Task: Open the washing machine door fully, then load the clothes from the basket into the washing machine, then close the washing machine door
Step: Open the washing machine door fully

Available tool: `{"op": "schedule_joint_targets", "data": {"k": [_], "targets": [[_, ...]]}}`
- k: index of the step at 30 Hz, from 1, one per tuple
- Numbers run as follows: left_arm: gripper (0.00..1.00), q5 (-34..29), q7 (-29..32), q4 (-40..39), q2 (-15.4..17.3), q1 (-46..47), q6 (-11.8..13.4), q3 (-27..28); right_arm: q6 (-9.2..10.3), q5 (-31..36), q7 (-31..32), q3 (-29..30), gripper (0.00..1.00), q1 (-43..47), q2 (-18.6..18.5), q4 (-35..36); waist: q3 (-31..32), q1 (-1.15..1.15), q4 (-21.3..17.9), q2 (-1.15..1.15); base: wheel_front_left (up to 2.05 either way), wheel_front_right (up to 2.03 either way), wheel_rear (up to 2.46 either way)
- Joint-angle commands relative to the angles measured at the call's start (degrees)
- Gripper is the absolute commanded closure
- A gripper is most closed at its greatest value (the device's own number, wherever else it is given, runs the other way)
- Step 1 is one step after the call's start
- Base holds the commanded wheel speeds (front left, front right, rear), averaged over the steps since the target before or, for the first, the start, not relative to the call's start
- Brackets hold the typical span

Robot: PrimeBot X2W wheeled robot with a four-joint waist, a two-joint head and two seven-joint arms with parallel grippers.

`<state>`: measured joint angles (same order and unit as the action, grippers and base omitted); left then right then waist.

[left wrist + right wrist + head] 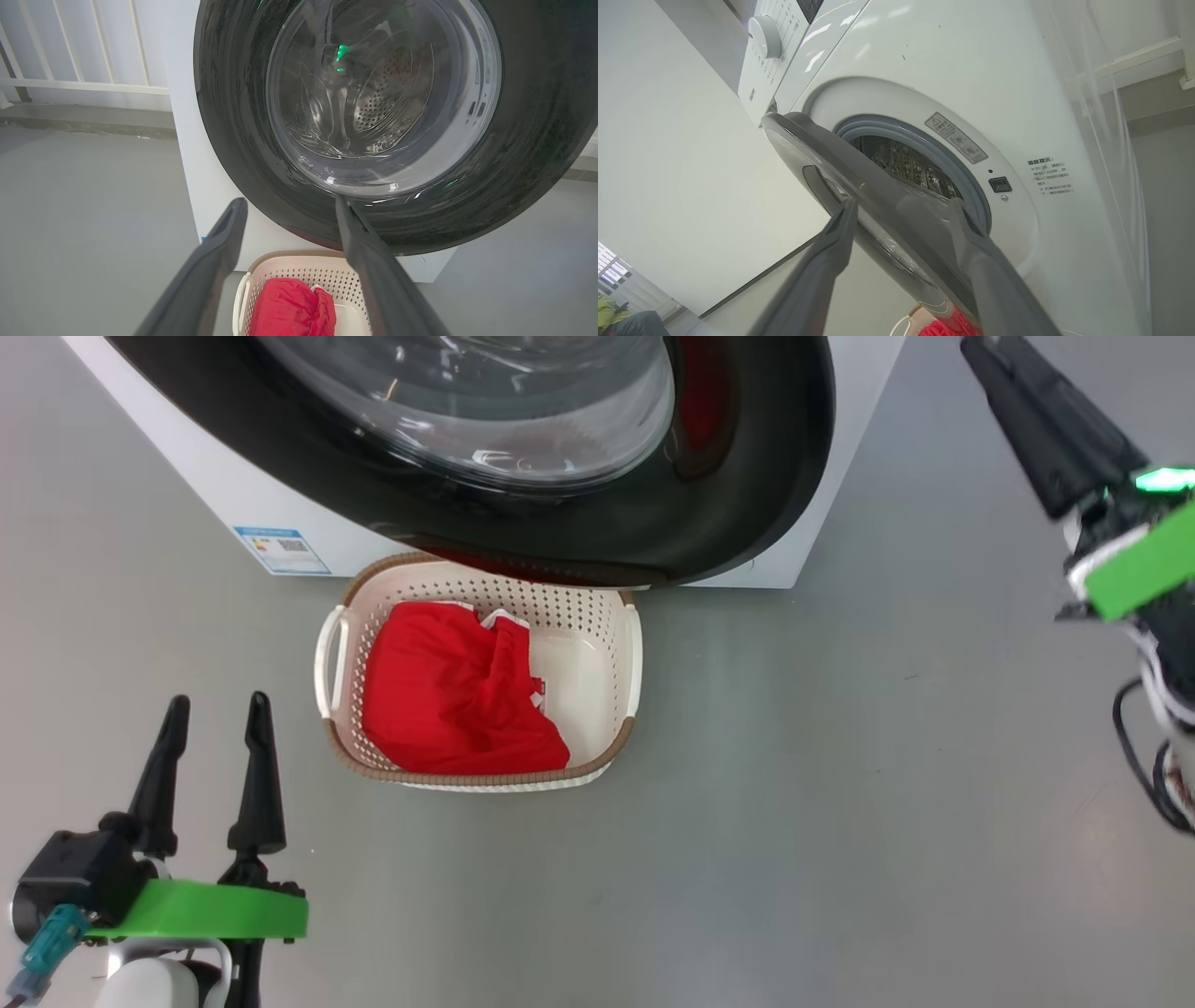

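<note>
The washing machine (864, 420) stands at the top of the head view, its black round door (747, 504) swung partly out over the basket (485, 780). Red clothes (448, 700) fill the basket's left half. My left gripper (217, 705) is open at the lower left, short of the basket, with nothing between its fingers. In the left wrist view it (287, 205) points at the door (233, 140), with the clothes (289, 308) below. My right gripper (985, 359) is raised at the upper right. It (903, 205) is open, its fingers short of the door's (840, 149) edge.
Behind the ajar door show the grey gasket (924, 135) and steel drum (906, 165). A blue label (280, 551) marks the machine's lower front. Grey floor (840, 803) spreads right of the basket. A white railing (70, 70) stands left of the machine.
</note>
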<state>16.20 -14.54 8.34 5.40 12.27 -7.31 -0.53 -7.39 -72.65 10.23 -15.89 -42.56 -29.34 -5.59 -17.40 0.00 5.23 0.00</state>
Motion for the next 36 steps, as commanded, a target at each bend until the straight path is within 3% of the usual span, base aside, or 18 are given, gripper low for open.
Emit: {"op": "schedule_joint_targets", "data": {"k": [1, 10, 17, 36], "targets": [[0.0, -0.67, -0.46, -1.64, 1.59, 0.09, -0.18, 2.03, -0.1, 1.35, -1.57, -0.63, 0.0, 2.05, -1.16, 2.3, 0.06, 0.0, -0.08, 0.0, 0.0, 0.0, 0.0], [0.0, -0.79, -0.46, -1.98, 1.57, -0.47, -0.18, 2.19, -0.1, 9.04, -15.06, -3.06, 0.0, 10.03, -4.56, 6.03, 0.32, 0.0, -0.22, 0.0, 0.0, 0.0, 0.0], [0.0, -0.97, -0.46, -2.22, 1.52, -0.9, -0.18, 2.42, -0.1, 16.35, -22.63, -3.53, 0.0, 15.38, -4.55, 5.59, 0.47, 0.0, -0.41, 0.0, 0.0, 0.0, 0.0], [0.0, -1.37, -0.46, -2.57, 1.75, -1.43, -0.18, 1.78, -0.1, 32.29, -25.22, 0.34, 0.0, 23.02, 3.23, 1.76, 1.1, 0.0, -0.28, 0.0, 0.0, 0.0, 0.0]]}}
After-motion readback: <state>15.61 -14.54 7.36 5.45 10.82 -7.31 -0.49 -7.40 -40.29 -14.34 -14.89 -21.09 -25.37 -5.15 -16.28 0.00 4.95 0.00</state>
